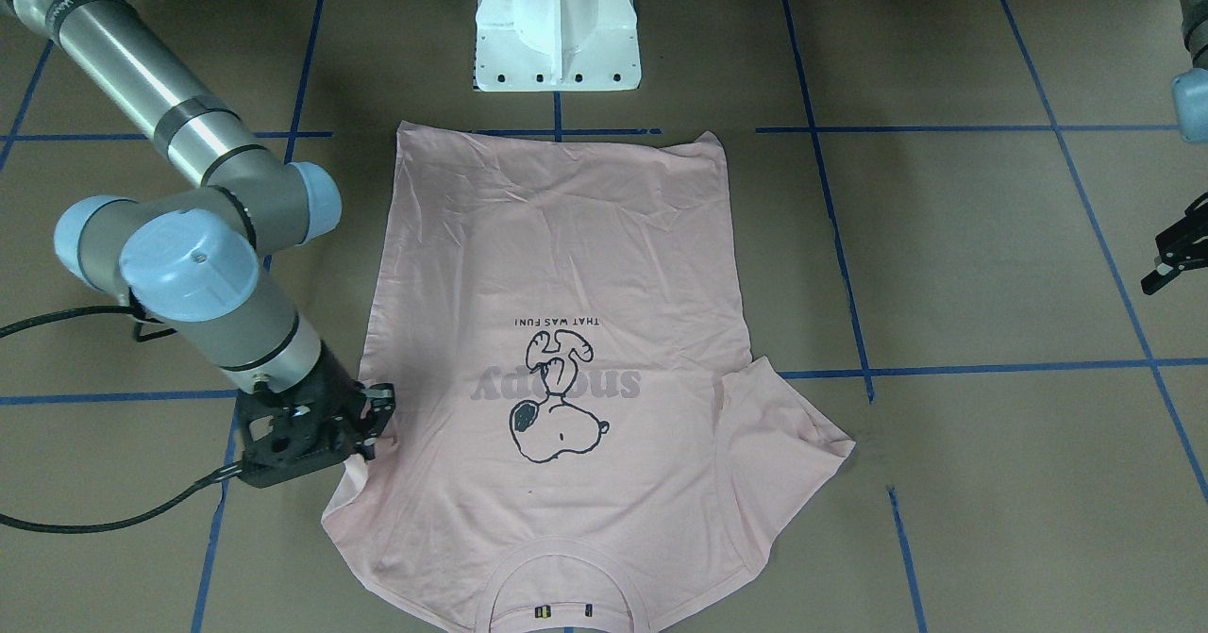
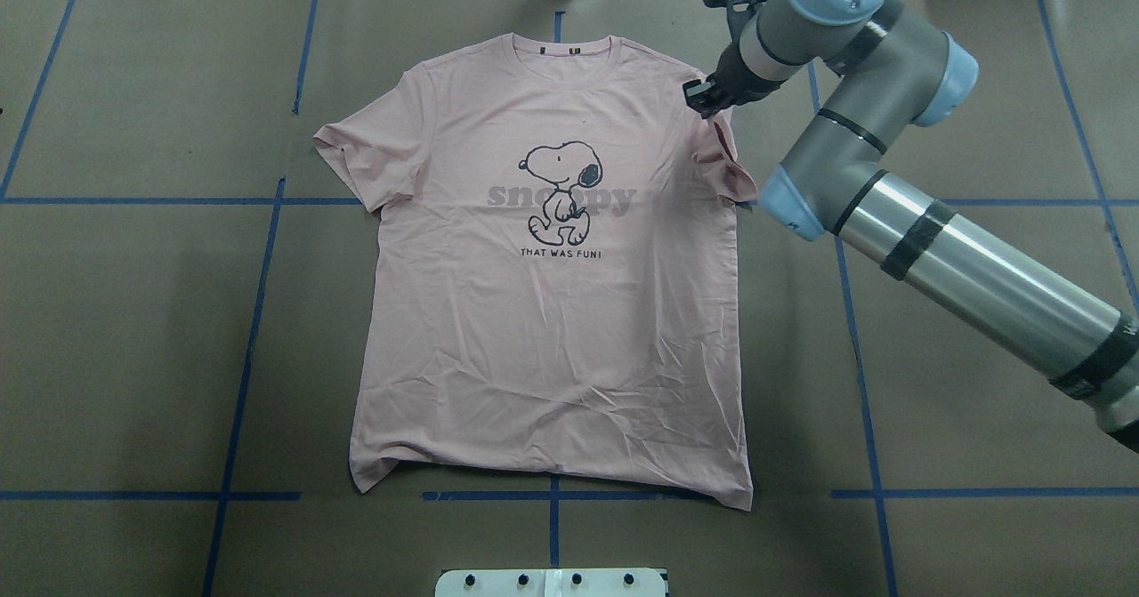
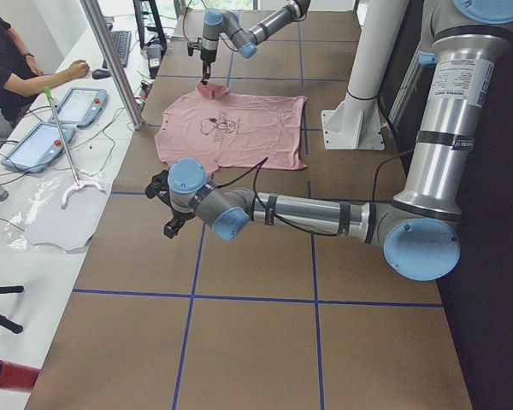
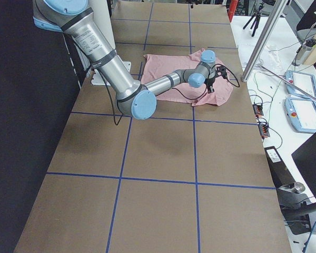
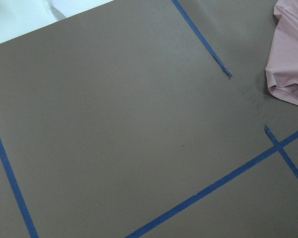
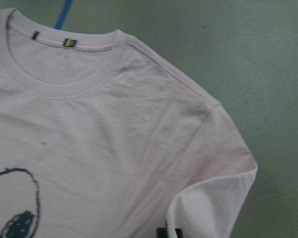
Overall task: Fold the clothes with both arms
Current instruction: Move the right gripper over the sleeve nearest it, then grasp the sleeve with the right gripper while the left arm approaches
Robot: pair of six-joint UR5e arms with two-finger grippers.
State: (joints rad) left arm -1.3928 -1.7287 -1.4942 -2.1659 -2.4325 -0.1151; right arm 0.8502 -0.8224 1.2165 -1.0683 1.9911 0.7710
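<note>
Overhead exterior shows the right gripper [image 2: 709,99] clamped on a sleeve of the shirt [image 2: 552,312] near the far edge of the table [image 2: 133,312]. The left gripper [image 1: 1166,260] hangs well apart; it is empty, but I cannot tell whether it is open or closed.

t-shirt [image 2: 552,357]: pale pink throughout. print: black-outline cartoon dog [image 2: 561,189] over grey lettering [image 2: 623,198], small black caption beneath. collar [image 6: 59,89]: ribbed, same pink, yellow-and-black tabs inside. table [image 2: 133,312]: brown, crossed by blue tape lines [image 2: 258,312]. right arm [image 2: 970,277] and left arm [image 3: 308,213]: silver-grey tubes, black bands, light blue joint caps. right gripper [image 2: 701,99], left gripper [image 1: 1166,270]: black. cables [image 1: 94,524]: black. pedestal base [image 1: 557,39]: white.
</note>
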